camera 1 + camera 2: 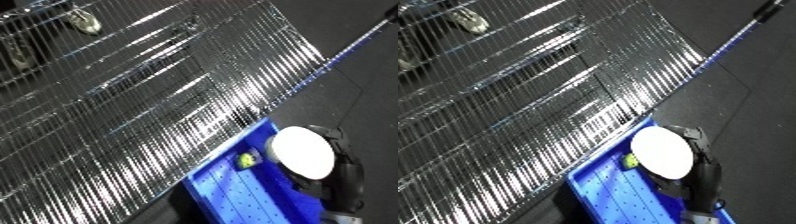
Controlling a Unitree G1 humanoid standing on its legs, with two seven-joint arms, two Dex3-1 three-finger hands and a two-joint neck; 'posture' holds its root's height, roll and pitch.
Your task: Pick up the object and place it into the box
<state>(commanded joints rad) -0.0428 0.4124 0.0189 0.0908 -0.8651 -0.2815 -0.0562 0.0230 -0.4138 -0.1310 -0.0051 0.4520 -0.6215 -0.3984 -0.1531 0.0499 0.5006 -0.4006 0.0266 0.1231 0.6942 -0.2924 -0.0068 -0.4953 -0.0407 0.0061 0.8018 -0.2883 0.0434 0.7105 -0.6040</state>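
On the left we see a shiny wire rack (133, 100) sloping across the view. Just right of it sits the blue bin (235, 197), with a small yellow-green object (246, 160) inside. Our right hand (342, 182) carries a white disc (303, 151) over it; finger posture unclear.

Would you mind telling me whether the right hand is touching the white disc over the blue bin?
Touching. In the left eye view, the right hand wraps behind the white disc, its dark fingers showing at the rim, above the blue bin.
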